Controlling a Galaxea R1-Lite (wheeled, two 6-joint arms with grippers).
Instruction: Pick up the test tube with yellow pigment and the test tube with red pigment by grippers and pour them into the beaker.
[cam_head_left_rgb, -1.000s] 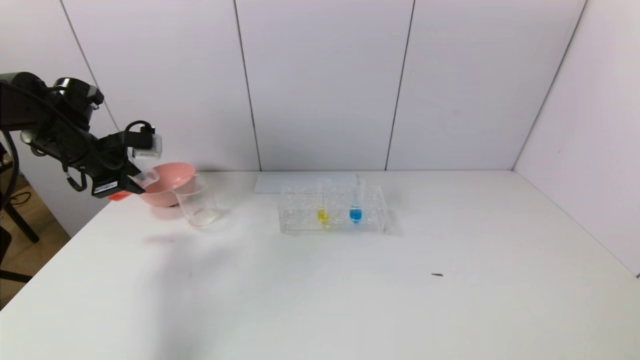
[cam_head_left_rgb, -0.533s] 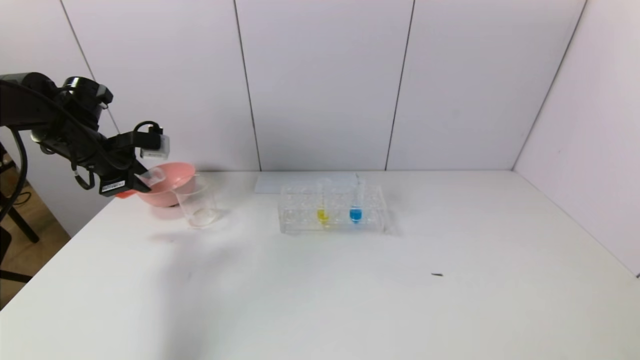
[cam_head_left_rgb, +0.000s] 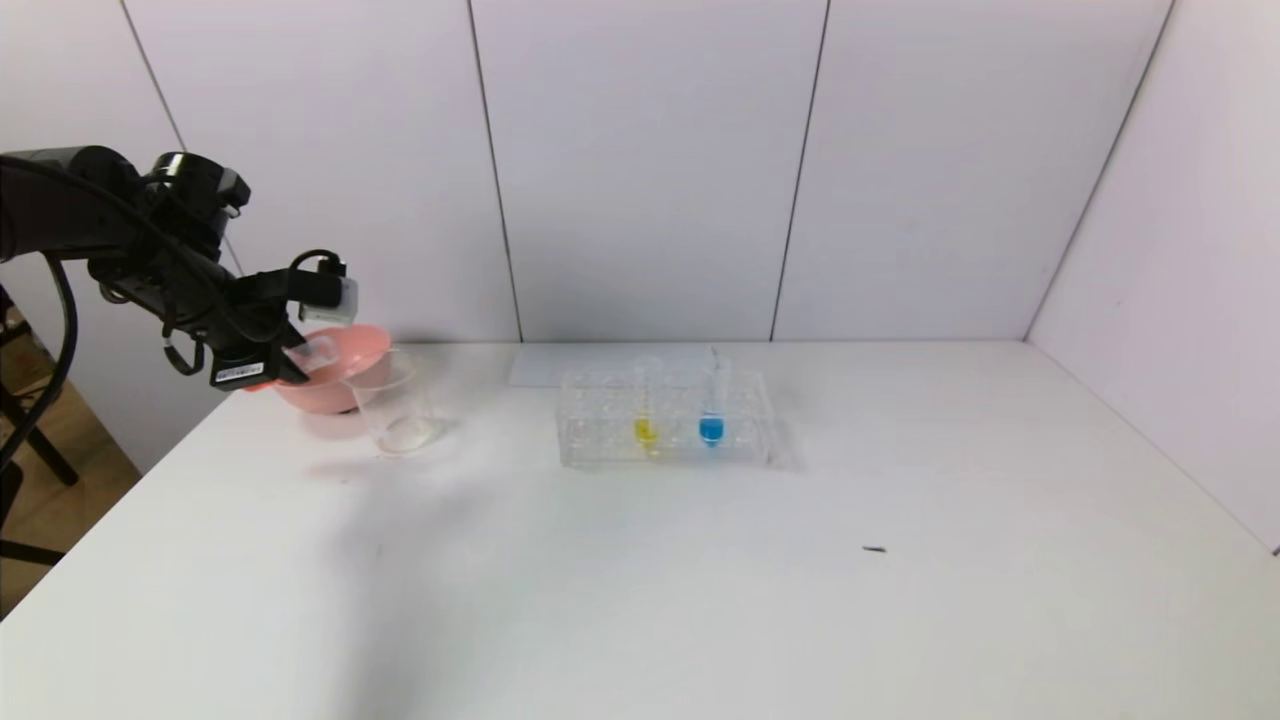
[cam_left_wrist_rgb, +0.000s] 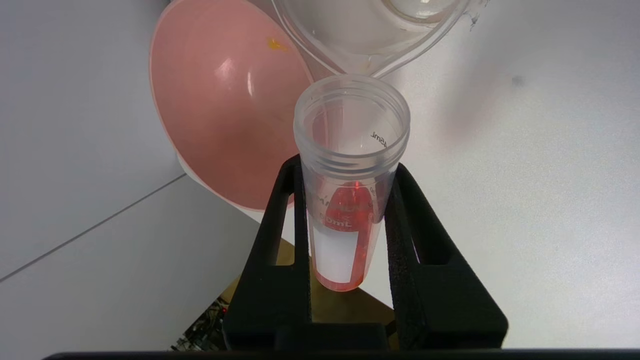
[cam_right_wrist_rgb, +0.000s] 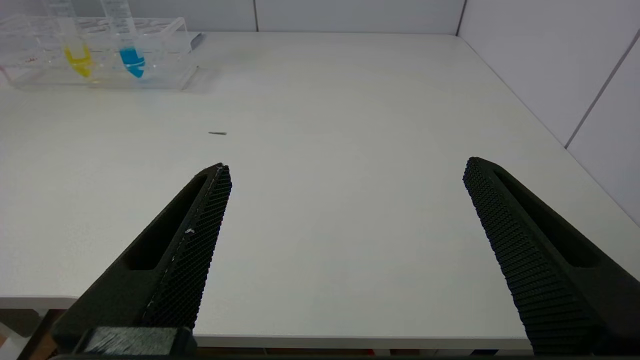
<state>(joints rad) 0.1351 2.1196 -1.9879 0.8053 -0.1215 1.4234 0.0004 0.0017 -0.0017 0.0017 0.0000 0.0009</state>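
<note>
At the frame's left, the left gripper (cam_head_left_rgb: 290, 362) clamps the test tube with red pigment (cam_left_wrist_rgb: 350, 165) beside the beaker (cam_head_left_rgb: 393, 400), while the right gripper (cam_right_wrist_rgb: 345, 175) sits wide open.

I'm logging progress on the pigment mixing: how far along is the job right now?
Done: the red-pigment tube is out of the rack, clamped in the left gripper beside the pink bowl.
In hand: its mouth points toward the beaker; the red liquid sits at the tube's bottom, unpoured.
Left: the yellow-pigment tube stands in the rack; the right gripper waits open.
</note>
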